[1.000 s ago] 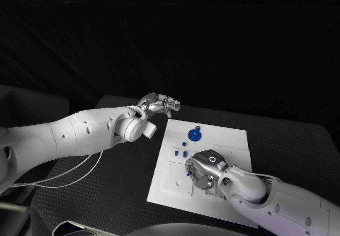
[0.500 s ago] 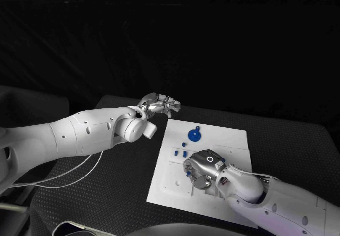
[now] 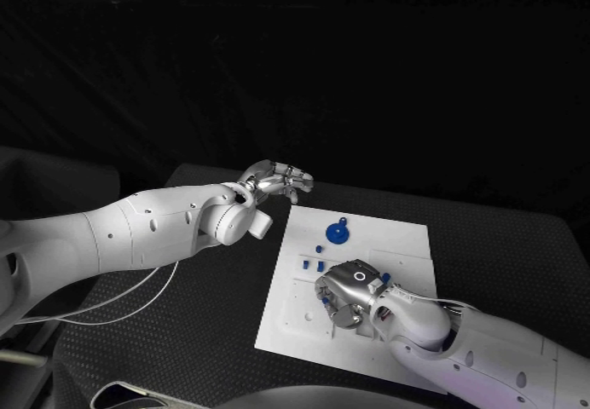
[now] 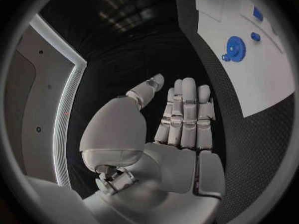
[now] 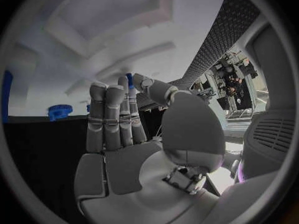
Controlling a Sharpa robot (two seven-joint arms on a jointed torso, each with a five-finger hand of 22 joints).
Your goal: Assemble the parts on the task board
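Black table point(image 3: 184, 341), unmarked white task board point(image 3: 394, 234), blue parts point(image 3: 338, 231).

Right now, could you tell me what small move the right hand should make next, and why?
Probably open its fingers to release the small blue part: the right hand hovers low over the task board, apparently holding that part, while the left hand waits off the board.

No readable text, label, brand, number or sign appeared in any of the views. The flat white rectangular task board point(image 3: 394, 234) carried only small blue parts and shallow recesses, with no printing that could be made out. The back of the silver right hand point(image 3: 348, 292) bore a small pale ring, a plain circle rather than a letter or number.
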